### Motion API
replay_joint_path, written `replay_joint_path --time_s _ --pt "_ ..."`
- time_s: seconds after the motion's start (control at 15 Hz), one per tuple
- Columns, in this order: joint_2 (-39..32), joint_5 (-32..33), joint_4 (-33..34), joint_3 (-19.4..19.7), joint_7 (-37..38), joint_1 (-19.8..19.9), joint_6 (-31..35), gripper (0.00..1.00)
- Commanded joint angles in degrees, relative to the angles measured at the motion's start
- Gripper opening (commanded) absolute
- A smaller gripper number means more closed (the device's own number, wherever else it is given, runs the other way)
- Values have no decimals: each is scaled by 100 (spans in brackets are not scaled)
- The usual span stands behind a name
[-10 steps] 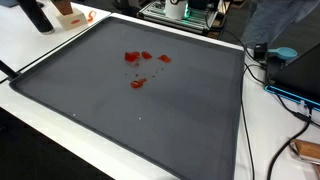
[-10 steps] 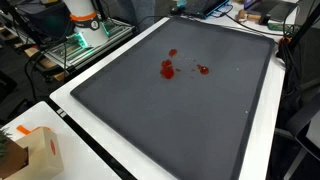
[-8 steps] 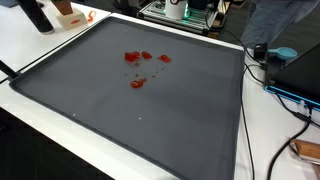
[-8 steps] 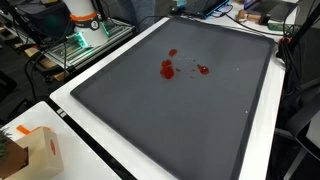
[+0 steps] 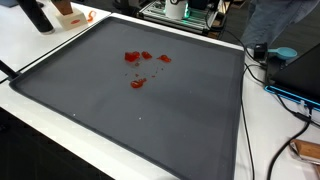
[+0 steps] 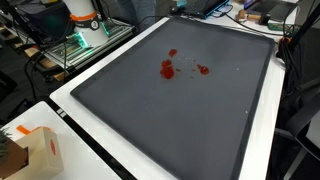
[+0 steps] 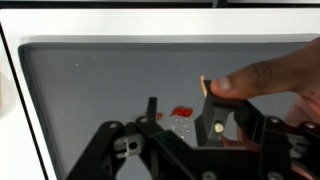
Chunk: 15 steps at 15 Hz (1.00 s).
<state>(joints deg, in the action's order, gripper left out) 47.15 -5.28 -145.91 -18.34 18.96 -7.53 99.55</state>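
Observation:
Several small red pieces (image 5: 138,68) lie scattered near the middle of a large dark grey mat (image 5: 150,120) with a raised black rim, seen in both exterior views (image 6: 175,68). In the wrist view my gripper (image 7: 180,97) hangs above the mat, open, with nothing between its fingers; the red pieces (image 7: 182,112) show in the gap below. A person's hand (image 7: 270,80) grips the right finger (image 7: 213,115) from the right. Neither exterior view shows the gripper.
The mat lies on a white table (image 5: 40,45). A cardboard box (image 6: 35,150) stands off one corner. Cables (image 5: 262,75) and a blue device (image 5: 283,55) lie along one side. A person (image 5: 275,20) stands at the far edge, with equipment racks (image 6: 85,40) behind.

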Motion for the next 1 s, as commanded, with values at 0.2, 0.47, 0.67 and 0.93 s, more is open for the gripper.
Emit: replay_joint_path --time_s 0.2,0.47,0.67,0.93 --pt "-96 49 17 31 -39 -33 134 26" --pt "-100 61 49 23 -32 -32 126 0" --pt "-49 26 50 28 16 -36 68 13" --pt "-52 26 54 28 16 -36 69 13"
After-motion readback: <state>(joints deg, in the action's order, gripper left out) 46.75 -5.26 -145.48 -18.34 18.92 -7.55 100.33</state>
